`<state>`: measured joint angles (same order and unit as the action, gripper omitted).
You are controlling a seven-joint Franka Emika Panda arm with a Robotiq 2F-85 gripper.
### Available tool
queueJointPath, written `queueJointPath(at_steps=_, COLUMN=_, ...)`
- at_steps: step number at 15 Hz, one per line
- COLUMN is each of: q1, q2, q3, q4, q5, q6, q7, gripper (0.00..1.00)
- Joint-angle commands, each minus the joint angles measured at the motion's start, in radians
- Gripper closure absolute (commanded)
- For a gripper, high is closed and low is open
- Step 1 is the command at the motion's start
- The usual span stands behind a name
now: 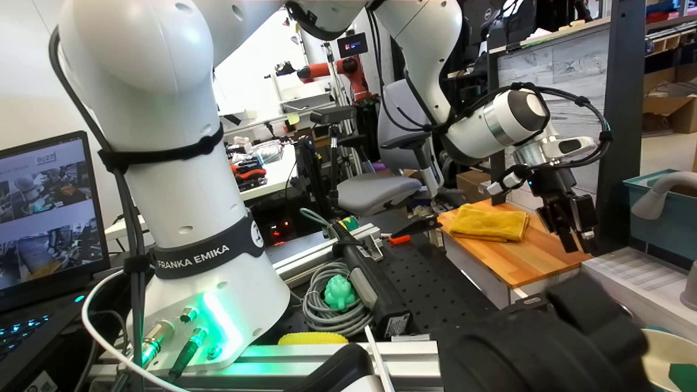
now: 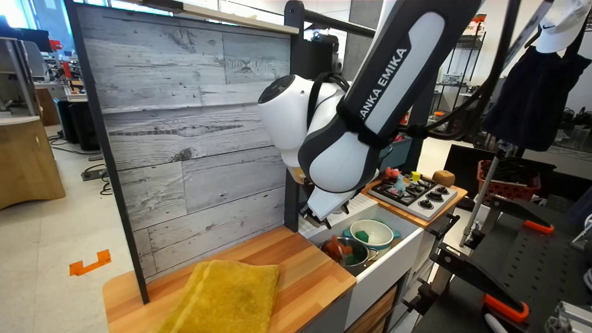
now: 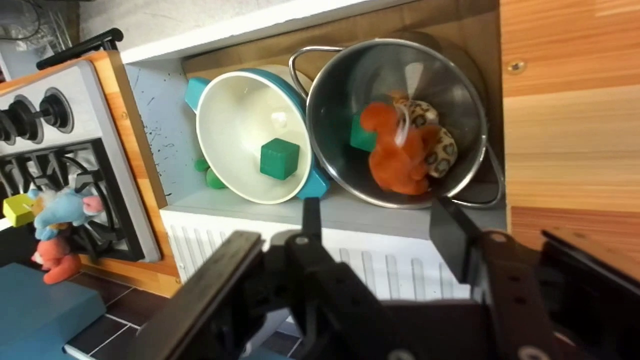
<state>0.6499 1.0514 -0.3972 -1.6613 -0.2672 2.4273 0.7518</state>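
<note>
One orange plush toy (image 3: 397, 162) is, with leopard-spotted plush (image 3: 441, 152) and one green block (image 3: 361, 136), in one round steel pot (image 3: 345, 85) near my hand (image 3: 380, 215), whose two black fingers (image 3: 450, 240) stand wide apart, while one white-and-teal bowl (image 3: 235, 117) beside the pot holds a second green block (image 3: 280, 159).

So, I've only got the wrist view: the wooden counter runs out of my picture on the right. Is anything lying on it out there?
Observer: Yes, a folded yellow cloth lies on the wooden counter.
Operator: And past the yellow block by the stove, off my left edge?
Observer: A brown, rounded object sits at the stove's far end, away from the sink.
Operator: I see the orange toy in the steel pot; which way does my gripper point, seen from outside?
Observer: In an exterior view its fingers point down.
</note>
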Motion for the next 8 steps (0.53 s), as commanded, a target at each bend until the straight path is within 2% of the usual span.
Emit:
queueJointPath(at_steps=1, q1=-0.009, q2=-0.064, q3=0.037, q4=-0.049, q5=-0.058, q6=0.006, q7=0.008, gripper=0.11)
queueJointPath(at_steps=2, q1=-0.014, q2=-0.071, q3=0.053, q4=-0.061, q5=-0.059, q6=0.066, q7=0.019, gripper=0.03)
queueJointPath(at_steps=3, q1=-0.025, q2=-0.081, q3=0.078, q4=-0.070, q5=-0.051, q6=0.123, q7=0.006, gripper=0.00)
queueJointPath(at_steps=8, q1=-0.037, q2=-0.029, q3=0.210, q4=-0.012, q5=0.037, q6=0.345, q7=-0.006, gripper=0.00)
